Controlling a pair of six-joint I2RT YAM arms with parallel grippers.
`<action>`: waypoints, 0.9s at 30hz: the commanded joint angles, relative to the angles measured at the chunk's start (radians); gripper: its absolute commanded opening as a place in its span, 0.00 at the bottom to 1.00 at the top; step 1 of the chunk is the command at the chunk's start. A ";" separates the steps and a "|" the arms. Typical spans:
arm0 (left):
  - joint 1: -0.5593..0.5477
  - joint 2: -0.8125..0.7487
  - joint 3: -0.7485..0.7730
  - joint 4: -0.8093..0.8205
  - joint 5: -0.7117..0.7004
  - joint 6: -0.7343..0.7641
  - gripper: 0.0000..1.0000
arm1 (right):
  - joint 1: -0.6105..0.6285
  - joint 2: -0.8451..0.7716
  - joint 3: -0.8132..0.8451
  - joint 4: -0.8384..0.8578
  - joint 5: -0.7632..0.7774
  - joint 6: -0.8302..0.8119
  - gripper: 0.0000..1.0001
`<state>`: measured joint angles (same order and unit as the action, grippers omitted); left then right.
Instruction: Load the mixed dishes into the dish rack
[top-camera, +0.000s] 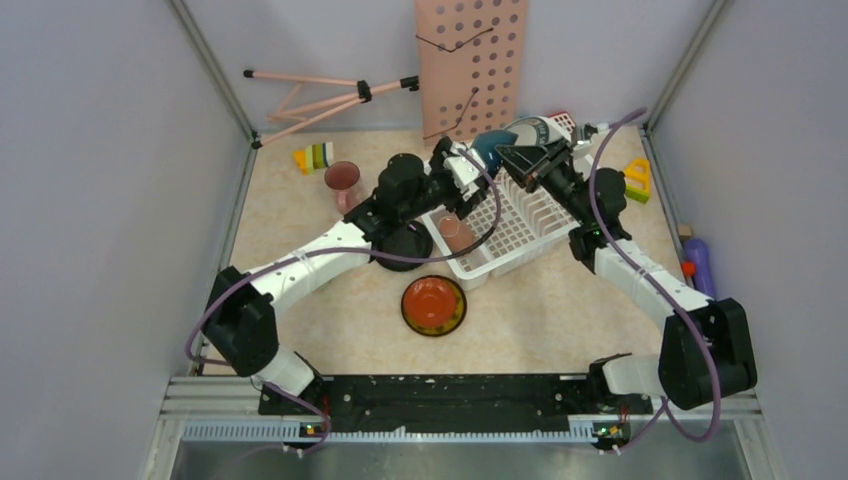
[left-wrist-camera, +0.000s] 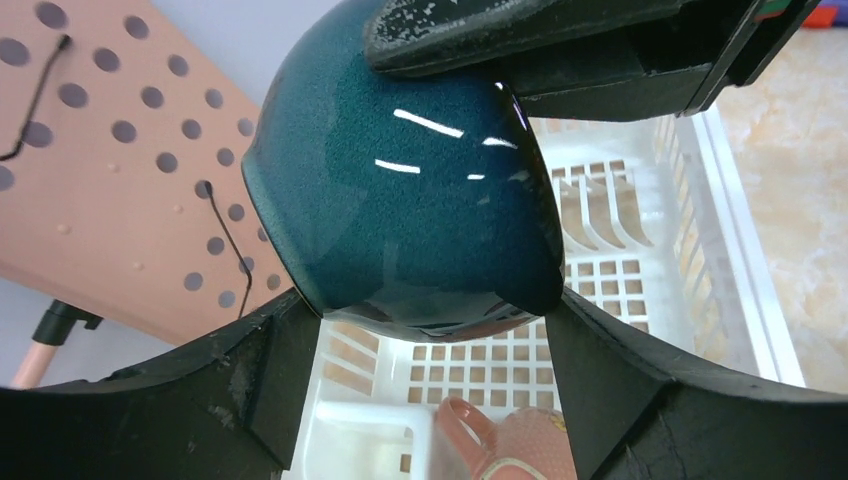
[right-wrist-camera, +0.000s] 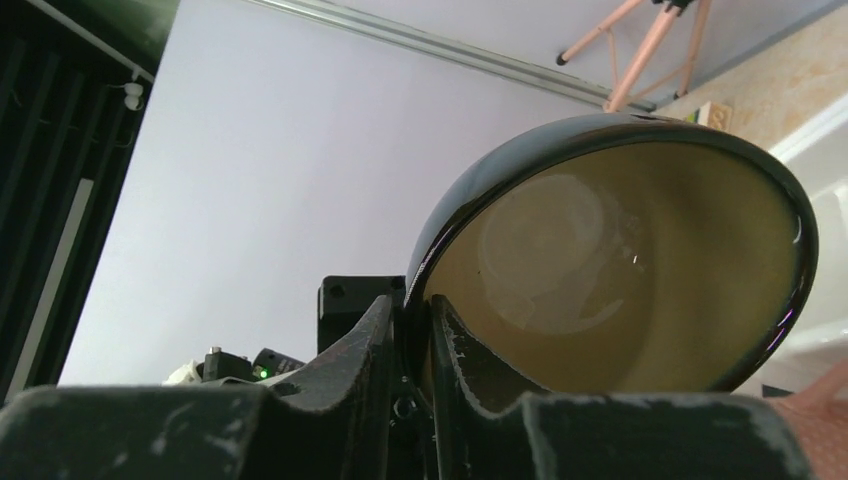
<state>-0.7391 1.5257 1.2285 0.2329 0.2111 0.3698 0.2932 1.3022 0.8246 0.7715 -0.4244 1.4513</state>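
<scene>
The teal bowl (top-camera: 492, 148) hangs over the far end of the white dish rack (top-camera: 520, 225). My right gripper (top-camera: 512, 158) is shut on its rim; the right wrist view shows one finger (right-wrist-camera: 365, 350) outside and one inside the olive interior (right-wrist-camera: 620, 270). My left gripper (top-camera: 468, 168) is open, and its fingertips (left-wrist-camera: 285, 340) flank the bowl's base (left-wrist-camera: 400, 190) above the rack (left-wrist-camera: 620, 230). A pinkish cup (left-wrist-camera: 510, 445) stands in the rack (top-camera: 450, 228). The white patterned plate (top-camera: 532, 128) stands at the rack's far end. A red plate (top-camera: 434, 303) lies on the table.
A second pinkish cup (top-camera: 342, 178) stands on the table left of the rack. A dark round dish (top-camera: 405, 245) lies under my left arm. The pink perforated board (top-camera: 470, 60) and a tripod (top-camera: 330, 95) are at the back. Toy blocks (top-camera: 313, 157) and a purple bottle (top-camera: 700, 262) lie at the sides.
</scene>
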 joint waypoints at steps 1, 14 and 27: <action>-0.014 0.023 0.049 0.012 -0.001 0.058 0.00 | 0.006 -0.022 -0.021 0.063 -0.027 -0.006 0.20; -0.014 0.172 0.065 0.025 -0.006 0.058 0.00 | -0.027 0.006 -0.145 -0.046 -0.015 -0.052 0.54; -0.013 0.285 0.167 -0.012 -0.068 0.080 0.00 | -0.089 -0.093 -0.125 -0.525 0.101 -0.123 0.97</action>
<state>-0.7544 1.8103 1.2869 0.1295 0.1871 0.4168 0.2214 1.2705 0.6468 0.4374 -0.3607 1.3819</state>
